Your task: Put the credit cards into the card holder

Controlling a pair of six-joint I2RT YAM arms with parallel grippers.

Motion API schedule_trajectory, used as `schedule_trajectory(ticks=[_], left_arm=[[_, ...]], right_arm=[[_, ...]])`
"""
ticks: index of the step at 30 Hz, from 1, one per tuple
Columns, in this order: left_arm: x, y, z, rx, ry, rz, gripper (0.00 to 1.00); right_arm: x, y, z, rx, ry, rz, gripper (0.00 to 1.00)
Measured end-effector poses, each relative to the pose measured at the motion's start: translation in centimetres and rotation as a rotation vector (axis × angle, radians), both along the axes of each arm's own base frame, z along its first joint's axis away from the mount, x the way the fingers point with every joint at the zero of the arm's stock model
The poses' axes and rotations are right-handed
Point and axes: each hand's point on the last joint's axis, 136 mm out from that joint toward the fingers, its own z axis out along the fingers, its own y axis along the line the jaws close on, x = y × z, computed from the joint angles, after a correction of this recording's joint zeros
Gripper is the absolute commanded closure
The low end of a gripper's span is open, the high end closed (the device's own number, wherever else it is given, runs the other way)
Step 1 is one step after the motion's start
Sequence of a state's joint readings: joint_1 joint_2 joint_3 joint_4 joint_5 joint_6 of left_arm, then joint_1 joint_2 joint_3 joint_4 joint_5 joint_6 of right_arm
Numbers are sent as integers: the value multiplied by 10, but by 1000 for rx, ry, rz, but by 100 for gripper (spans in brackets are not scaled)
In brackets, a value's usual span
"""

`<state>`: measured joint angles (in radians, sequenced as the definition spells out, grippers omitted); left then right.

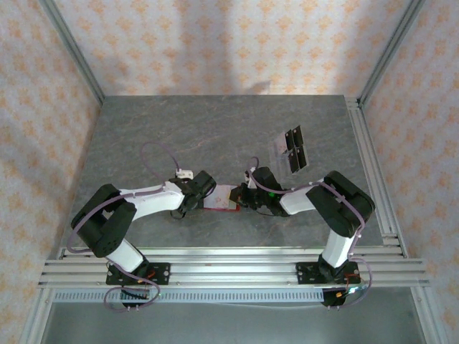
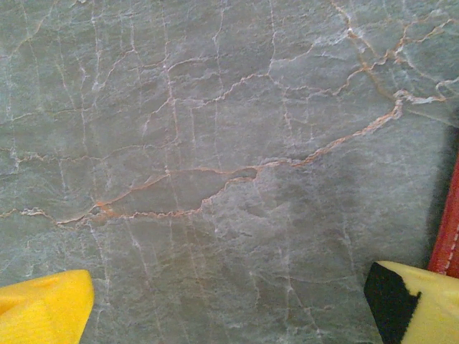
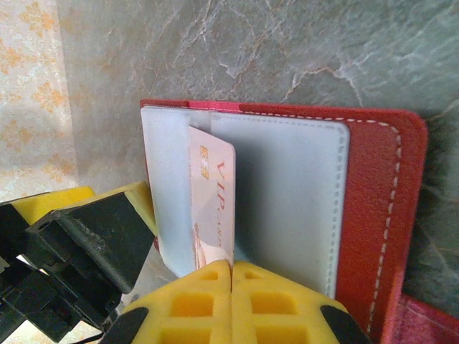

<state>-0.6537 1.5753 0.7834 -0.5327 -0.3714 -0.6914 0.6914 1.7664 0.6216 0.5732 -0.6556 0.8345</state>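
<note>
One pale pink VIP card is what we are holding in the right claw, whose yellow fingers are pressing together on the card's near short end. We are seeing the card's long axis running straight ahead of that claw, in line with the fingers, across the pale grey lining of the open red card holder. The pocket is lying directly forward, so we are judging the coming move to be a push along that axis, though we cannot tell whether the card's far end is already sitting under the lining's lip. The holder is lying flat between the two claws near the front of the table, and the right arm is the one touching the work. The left claw is hanging wide open just beside the holder's red edge, gripping nothing, near enough to be steadying the holder if it slides. The loose credit cards are lying well apart, further out on the right arm's side. We are working on a grey veined stone-look table, smooth and probably slippery, with patterned walls closing in three sides.
</note>
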Motion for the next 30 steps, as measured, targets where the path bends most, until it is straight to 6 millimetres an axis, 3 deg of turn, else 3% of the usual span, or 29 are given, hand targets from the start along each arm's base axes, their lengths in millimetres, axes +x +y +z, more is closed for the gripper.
schedule_trajectory(ticks=[30], left_arm=[[0,-1,-1,-6,-1,-1,0]], right_arm=[[5,19,-4,-11,36,38,100]])
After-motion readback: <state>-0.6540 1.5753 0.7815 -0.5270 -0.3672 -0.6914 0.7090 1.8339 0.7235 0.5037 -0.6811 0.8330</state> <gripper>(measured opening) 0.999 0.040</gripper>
